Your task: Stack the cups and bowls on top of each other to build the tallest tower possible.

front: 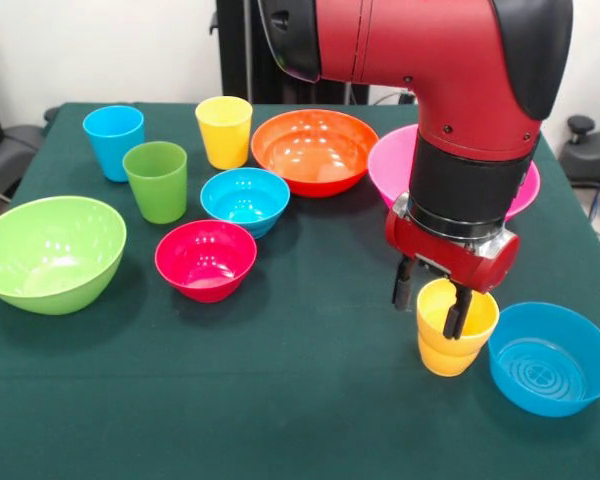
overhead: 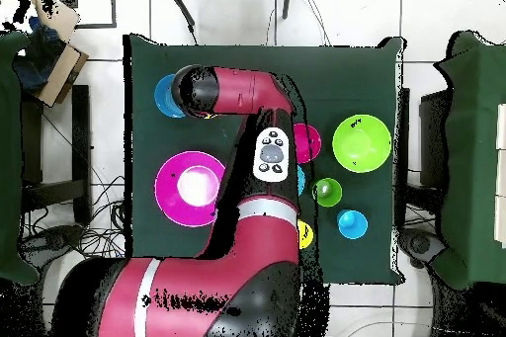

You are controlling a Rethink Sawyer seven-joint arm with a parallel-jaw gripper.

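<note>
The pincer (front: 432,298) straddles the rim of the squat yellow-orange cup (front: 454,338), one finger inside and one outside; the grip is open around the wall. This seems to be the first stacking: the cup sits in another. Next it must stay open and rise clear of the cup.

Just beside it sits one blue bowl (front: 551,358); directly behind, the pink bowl (front: 395,160). Farther off: red, blue, lime and orange bowls, six in all. Three more cups stand farthest, making five.
</note>
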